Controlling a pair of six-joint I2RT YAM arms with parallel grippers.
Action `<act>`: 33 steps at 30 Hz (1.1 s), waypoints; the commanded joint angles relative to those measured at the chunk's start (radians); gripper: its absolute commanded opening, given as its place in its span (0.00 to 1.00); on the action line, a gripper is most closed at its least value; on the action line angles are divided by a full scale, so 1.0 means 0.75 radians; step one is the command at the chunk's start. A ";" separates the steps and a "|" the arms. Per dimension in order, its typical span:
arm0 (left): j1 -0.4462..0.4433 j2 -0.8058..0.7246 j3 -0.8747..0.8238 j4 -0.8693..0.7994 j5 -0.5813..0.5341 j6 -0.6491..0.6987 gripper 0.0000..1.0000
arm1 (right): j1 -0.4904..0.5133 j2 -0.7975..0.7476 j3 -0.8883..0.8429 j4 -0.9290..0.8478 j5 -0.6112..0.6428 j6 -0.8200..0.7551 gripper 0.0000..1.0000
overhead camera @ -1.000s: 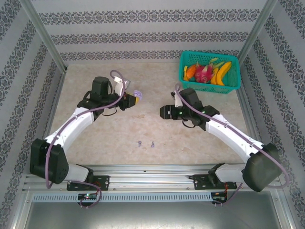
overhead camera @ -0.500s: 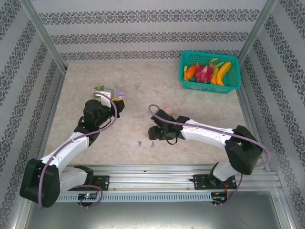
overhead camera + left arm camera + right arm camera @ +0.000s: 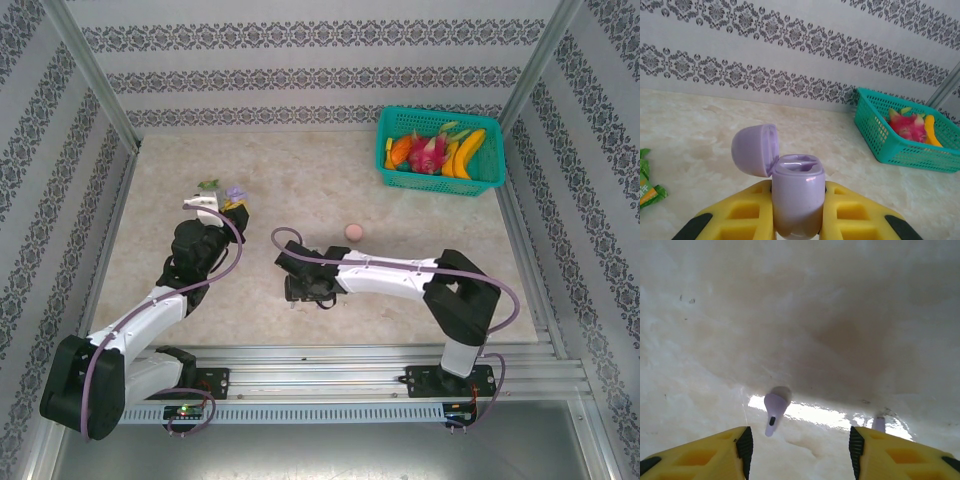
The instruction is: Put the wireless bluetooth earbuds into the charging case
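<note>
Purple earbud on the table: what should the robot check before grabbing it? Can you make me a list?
1. Right gripper open: ok, jaws wide apart.
2. Purple earbud between the fingers: ok, though nearer one finger.
3. Second earbud clear of the fingers: not ok, one finger partly hides it.
4. Charging case with its lid open: ok.
5. Left gripper holding the case: ok, shut on it.
6. Case slots empty: ok.

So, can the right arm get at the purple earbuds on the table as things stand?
Probably yes: the right gripper hangs open right over one purple earbud, and nothing lies between its fingers and that earbud.
</note>
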 commanded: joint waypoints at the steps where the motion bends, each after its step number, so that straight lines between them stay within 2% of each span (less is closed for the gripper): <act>1: -0.001 -0.017 0.016 0.082 -0.036 -0.020 0.00 | 0.023 0.070 0.091 -0.124 0.064 0.082 0.54; 13: -0.001 -0.050 0.004 0.074 -0.049 -0.017 0.00 | 0.060 0.237 0.226 -0.197 0.059 0.129 0.42; 26: 0.000 -0.064 0.001 0.070 -0.057 -0.005 0.00 | 0.083 0.320 0.274 -0.200 0.045 0.151 0.41; 33: 0.000 -0.069 -0.005 0.067 -0.051 -0.010 0.00 | 0.082 0.341 0.270 -0.202 0.068 0.156 0.37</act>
